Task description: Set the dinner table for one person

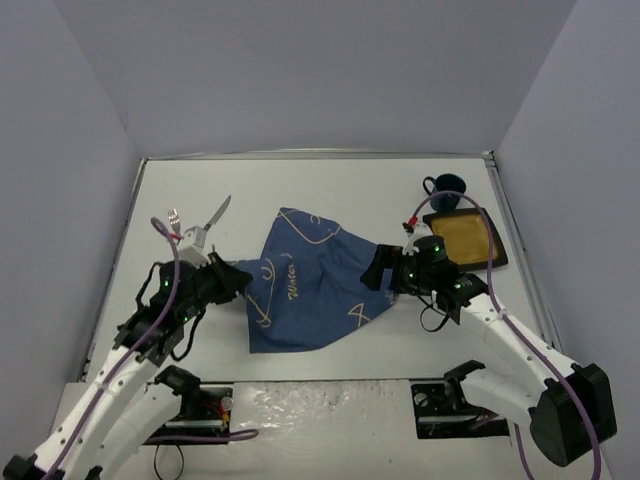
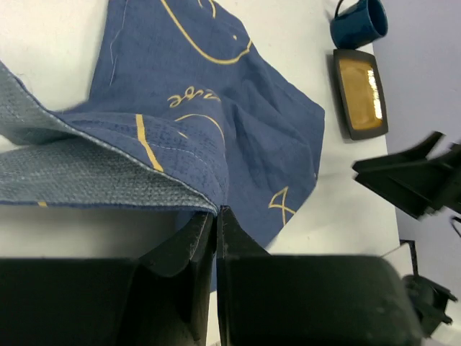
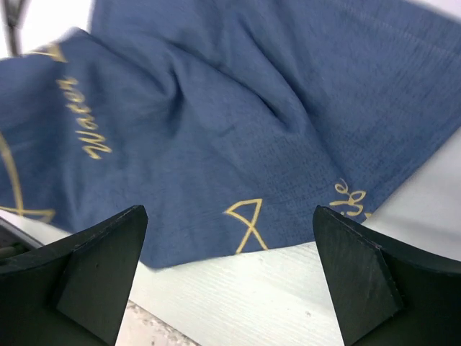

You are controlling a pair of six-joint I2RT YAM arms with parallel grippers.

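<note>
The blue fish-print cloth [image 1: 310,285] lies rumpled on the white dinner table [image 1: 330,190]. My left gripper [image 1: 240,278] is shut on the cloth's left edge; in the left wrist view the jaws [image 2: 216,214] pinch a lifted fold of the cloth [image 2: 216,108]. My right gripper [image 1: 380,270] is open and empty, hovering over the cloth's right side. In the right wrist view its fingertips [image 3: 133,223] stand wide apart above the cloth [image 3: 238,122] near its front edge, with bare table [image 3: 288,288] below.
A dark blue mug [image 1: 443,190] and a dark rectangular plate with a yellow centre [image 1: 465,238] sit at the back right, both also in the left wrist view, mug [image 2: 360,21] and plate [image 2: 360,92]. A knife [image 1: 218,215] and fork [image 1: 175,218] lie at the left. Grey walls enclose the table.
</note>
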